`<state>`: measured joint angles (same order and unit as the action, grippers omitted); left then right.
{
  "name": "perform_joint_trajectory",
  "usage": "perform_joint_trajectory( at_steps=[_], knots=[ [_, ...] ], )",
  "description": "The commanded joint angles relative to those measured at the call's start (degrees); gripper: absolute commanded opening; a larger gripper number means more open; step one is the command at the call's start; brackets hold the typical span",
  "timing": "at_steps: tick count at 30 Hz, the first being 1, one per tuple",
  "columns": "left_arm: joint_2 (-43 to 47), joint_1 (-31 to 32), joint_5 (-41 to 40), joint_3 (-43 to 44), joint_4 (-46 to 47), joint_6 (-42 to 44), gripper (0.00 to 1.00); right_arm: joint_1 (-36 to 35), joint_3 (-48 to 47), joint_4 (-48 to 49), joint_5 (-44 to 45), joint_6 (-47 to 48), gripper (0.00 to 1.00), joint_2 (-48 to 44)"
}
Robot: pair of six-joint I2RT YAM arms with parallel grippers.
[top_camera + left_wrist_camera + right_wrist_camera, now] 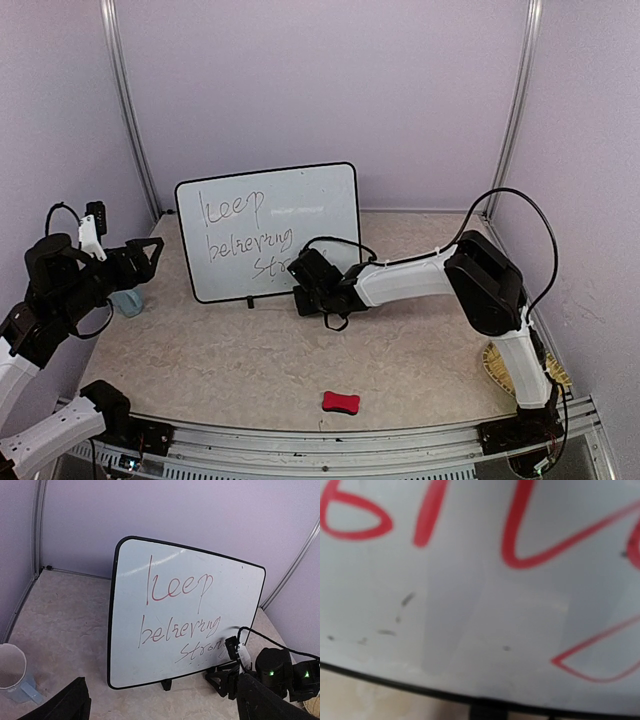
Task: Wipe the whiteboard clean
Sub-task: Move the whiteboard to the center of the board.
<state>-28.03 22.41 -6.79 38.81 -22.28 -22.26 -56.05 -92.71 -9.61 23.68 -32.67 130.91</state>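
Observation:
The whiteboard [270,215] stands upright on small black feet at the back of the table, with "keep believing strong" handwritten on it. It also shows in the left wrist view [185,610], where the writing is red. My right gripper [302,293] is at the board's lower right corner, seen in the left wrist view [222,677] low beside a foot. The right wrist view shows the board's surface [485,605] very close, with faint smudges and red strokes, and its black lower rim, a foot and a bit of the table; no fingers show. My left gripper [150,252] is open and empty, left of the board, with its fingertips [75,702] wide apart.
A red eraser-like block [340,402] lies near the table's front edge. A blue cup [127,300] stands at the left by my left gripper, also in the left wrist view [11,672]. A wicker item [497,365] lies behind the right arm. Walls close in on all sides.

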Motion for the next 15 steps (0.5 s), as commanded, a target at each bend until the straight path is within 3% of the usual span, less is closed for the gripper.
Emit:
perform_joint_trajectory(
  at_steps=[1,3,10,15],
  knots=[
    [0.38,-0.35,-0.77,-0.49,0.7,0.46,0.99,0.47,1.27,1.58,-1.0,0.4,0.45,0.96],
    [0.35,-0.35,-0.77,-0.49,0.75,0.48,0.99,0.57,1.87,1.99,-0.92,0.49,0.39,0.57],
    [0.25,-0.35,-0.9,-0.49,0.69,0.46,0.99,0.68,3.92,3.19,-1.22,1.4,0.32,-0.68],
    [0.24,-0.35,-0.86,-0.49,0.75,0.46,0.99,0.68,5.08,4.2,-1.25,2.87,0.2,-1.34]
  ],
)
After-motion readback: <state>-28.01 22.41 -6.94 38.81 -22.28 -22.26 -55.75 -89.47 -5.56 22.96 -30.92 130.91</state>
